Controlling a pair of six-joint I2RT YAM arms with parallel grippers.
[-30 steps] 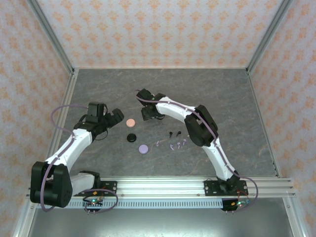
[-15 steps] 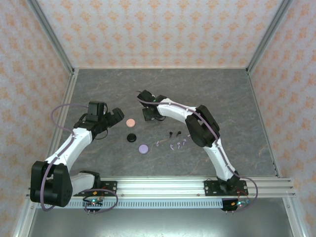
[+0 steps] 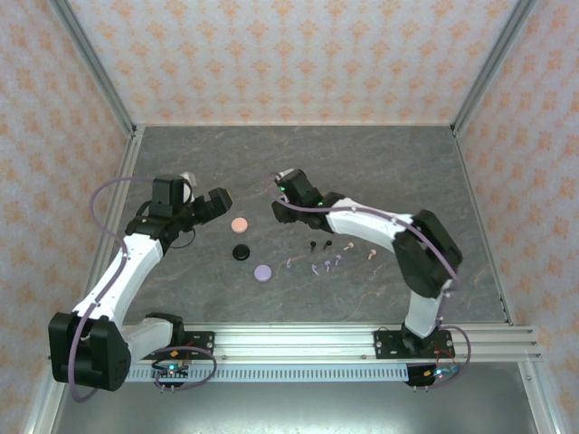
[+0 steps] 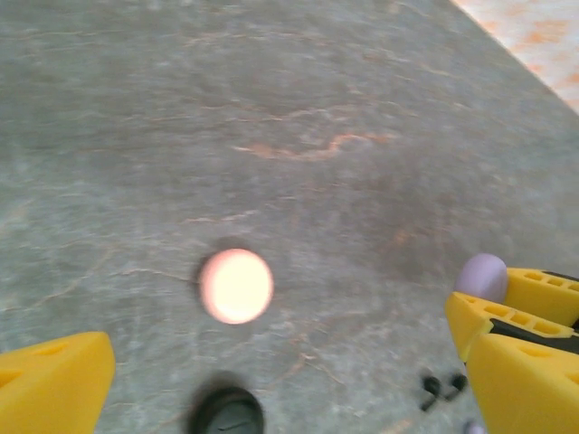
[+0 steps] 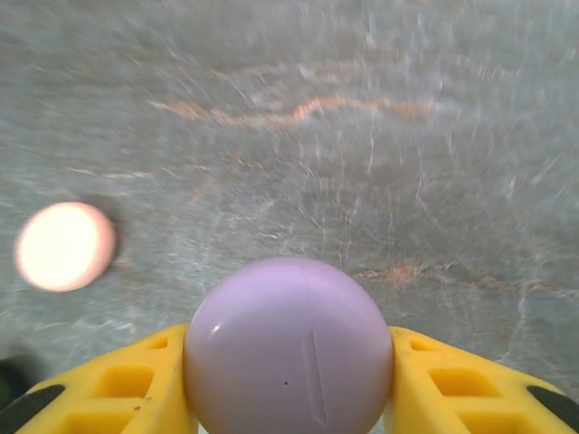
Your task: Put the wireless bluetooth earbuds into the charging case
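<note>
Right gripper: my right gripper (image 5: 289, 362) is clamped on a lilac case (image 5: 288, 316), one yellow finger against each flank. It hangs above the table.
Left gripper: my left gripper (image 4: 280, 357) is spread wide and holds nothing. It hovers over the pink puck (image 4: 235, 286), with the black puck (image 4: 226, 413) further from its fingers.
Earbuds, place: all lie loose on the table in a scattered band to the right of the lilac puck (image 3: 262, 271). The black earbuds (image 3: 320, 244) are in the middle, the lilac earbuds (image 3: 324, 265) just nearer my bases, and the pink earbuds (image 3: 360, 250) furthest right.
Done: as I judge it, only the case is in hand, and I see no bud seated anywhere.
Left to do: open or present the case, pick up the matching lilac pair and seat each bud. The pucks may be further cases, but I cannot tell.
Bud axis: each bud's long axis is its stem, and the stems look to lie flat on the table. Their headings are too small to read.
Case axis: it is round with no long axis. A faint seam runs over the dome, away from my wrist camera.
</note>
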